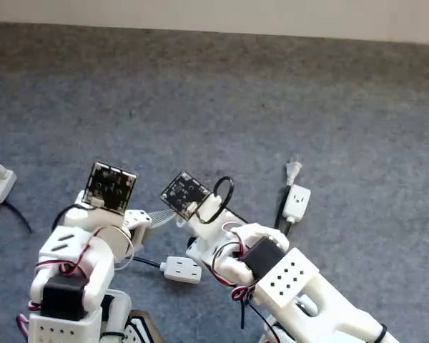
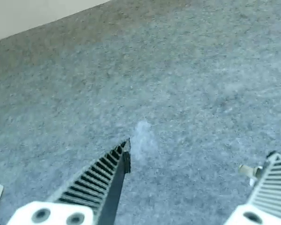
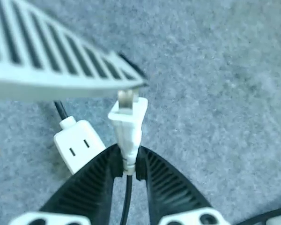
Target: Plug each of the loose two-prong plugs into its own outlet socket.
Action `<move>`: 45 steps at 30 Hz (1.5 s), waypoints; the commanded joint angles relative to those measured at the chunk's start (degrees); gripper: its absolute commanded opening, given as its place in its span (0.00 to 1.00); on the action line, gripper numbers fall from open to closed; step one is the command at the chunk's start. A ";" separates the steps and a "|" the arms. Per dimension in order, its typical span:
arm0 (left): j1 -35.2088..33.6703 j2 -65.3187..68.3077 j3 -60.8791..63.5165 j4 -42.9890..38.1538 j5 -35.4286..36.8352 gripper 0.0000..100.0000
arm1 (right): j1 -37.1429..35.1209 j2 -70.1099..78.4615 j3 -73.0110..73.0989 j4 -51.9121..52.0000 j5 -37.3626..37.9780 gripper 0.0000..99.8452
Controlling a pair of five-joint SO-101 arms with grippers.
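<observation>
White: three plugs; three sockets

In right end effector: plug, just beside outlet socket, seemingly apart.

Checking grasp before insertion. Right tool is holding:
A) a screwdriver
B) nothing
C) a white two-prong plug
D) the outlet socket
C: in the right wrist view the right tool is shut on the white two-prong plug, with the outlet socket lying loose beside it.
</observation>
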 commanded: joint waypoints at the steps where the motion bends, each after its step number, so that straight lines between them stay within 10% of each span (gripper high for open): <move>1: 1.27 -1.01 2.77 -1.05 0.35 0.41 | -1.36 -1.19 -2.15 1.01 -1.85 0.01; 29: 2.42 -1.01 7.52 -3.60 -1.67 0.41 | 7.25 16.22 -37.49 24.75 -2.37 0.01; 35: -10.33 4.35 -1.19 -3.60 -0.62 0.41 | 8.92 26.51 -41.36 32.22 -12.22 0.01; 45: -29.67 50.86 -31.60 -3.43 0.88 0.41 | 5.67 41.89 -59.21 46.90 -23.21 0.01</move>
